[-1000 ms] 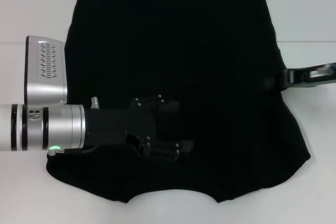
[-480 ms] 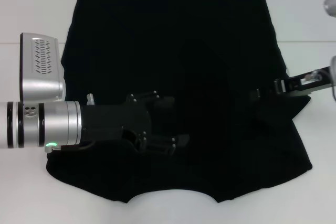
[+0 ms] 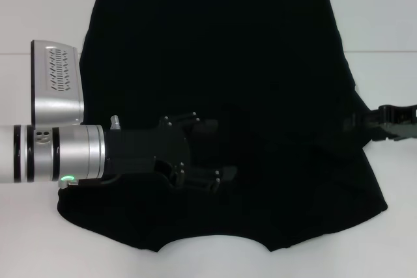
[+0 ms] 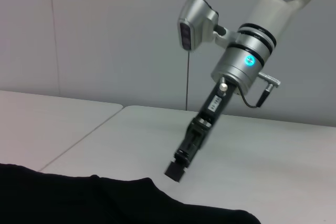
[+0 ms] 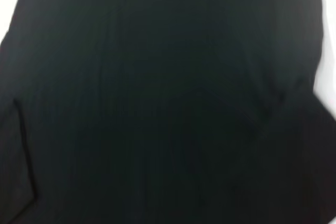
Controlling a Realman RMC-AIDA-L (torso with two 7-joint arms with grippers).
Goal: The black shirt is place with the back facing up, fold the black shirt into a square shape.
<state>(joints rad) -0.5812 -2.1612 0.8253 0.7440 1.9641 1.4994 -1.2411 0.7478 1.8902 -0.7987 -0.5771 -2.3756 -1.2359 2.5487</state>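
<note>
- Head view: the shirt lies spread flat on the white table, plain side up, hem away from the robot and neckline notch at the near edge. Its long axis runs straight away from the robot.
- Head view: the left pincer reaches in from the left edge and hovers over the near-left part of the cloth, its two fingers spread apart with nothing between them. Cloth lies all around it, so its nearest fabric is directly below.
- Head view: the right pincer sits right at the shirt's right edge, about halfway along that side, where the cloth bunches into a small fold. Black on black there, so I cannot tell how its fingers stand, but they grip no cloth.
- Head view, judgement: the fold turns on that right edge. The right arm is the nearer one to it, and the shirt lies wholly to its inner side, so carrying the edge inward across the long axis looks like the natural move.
- Left wrist view: the right pincer hangs at the end of its silver arm, pointing down at the table just beyond the shirt's edge; the tips are visible here.
- Right wrist view: black shirt fills nearly everything, a sliver of table at each side. No fingers show.
</note>
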